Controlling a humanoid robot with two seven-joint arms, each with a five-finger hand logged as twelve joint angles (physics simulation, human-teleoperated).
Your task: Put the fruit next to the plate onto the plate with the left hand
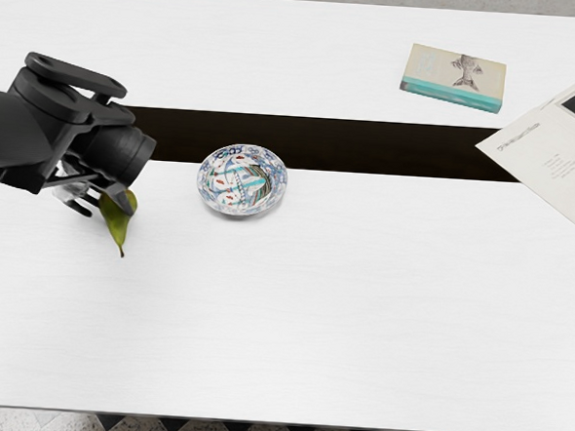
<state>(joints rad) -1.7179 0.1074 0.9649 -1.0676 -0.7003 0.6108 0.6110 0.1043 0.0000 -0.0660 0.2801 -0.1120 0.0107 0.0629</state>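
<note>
A small patterned plate (242, 180) with a blue, white and red design sits on the white table, just left of centre. My left arm comes in from the left edge, and its black forearm and wrist cover most of the left hand (82, 191). A green, pointed piece of the fruit (119, 222) pokes out from under the hand, left of the plate and a short gap away from it. The rest of the fruit is hidden by the hand. Whether the hand holds it does not show.
A dark gap (370, 147) runs across the table behind the plate. A teal-edged book (454, 77) lies at the back right. White printed sheets (555, 159) lie at the right edge.
</note>
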